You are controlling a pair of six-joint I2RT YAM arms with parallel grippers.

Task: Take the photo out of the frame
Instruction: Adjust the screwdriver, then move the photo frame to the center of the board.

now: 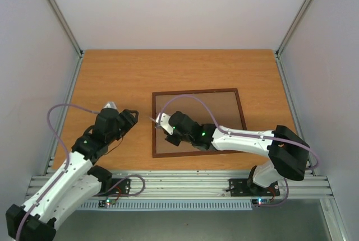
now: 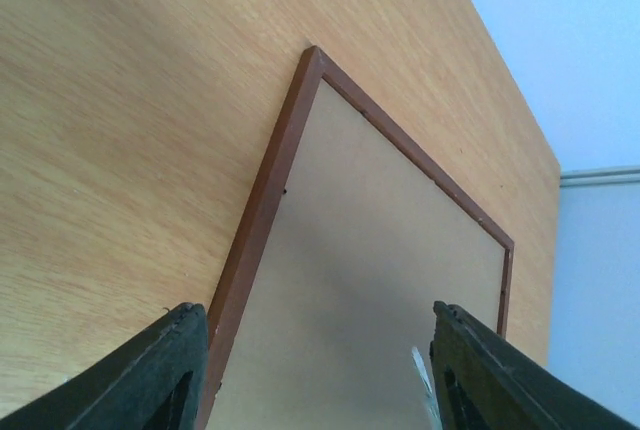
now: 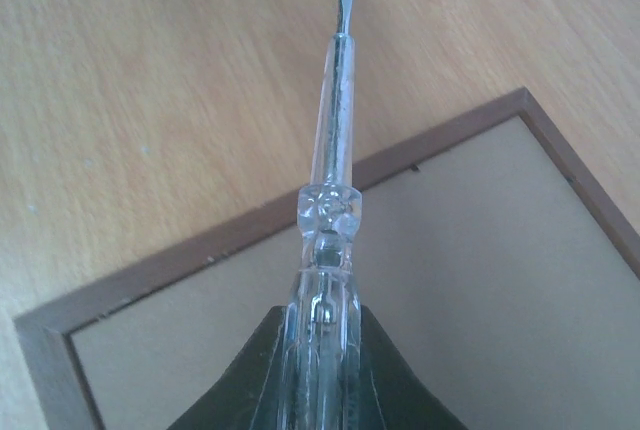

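A: Nearest things first?

B: Left fingers (image 2: 150, 380) spread wide, gripping nothing, hovering left of the frame (image 1: 196, 91), near its left rim. Right fingers (image 3: 390, 390) clenched on a clear-handled screwdriver (image 3: 335, 100), blade reaching past that rim over the table (image 1: 123, 78).

A: And the photo?

B: Not visible. Frame lying face down on the table, plain brown backing board (image 1: 216, 109) up; photo presumably underneath, inside the frame.

A: Best way on with the step?

B: Probably prying the backing loose. Draw the blade in to the inner rim, find the tiny dark marks (image 2: 286, 191) there, likely retaining tabs, and slip the tip flat under one. Lever gently at a low angle, no stabbing into the board. Possibly glass beneath, so no hard twisting. Press the left fingers down on the left rim to stop the frame sliding. Work tab by tab toward the far edge before lifting anything.
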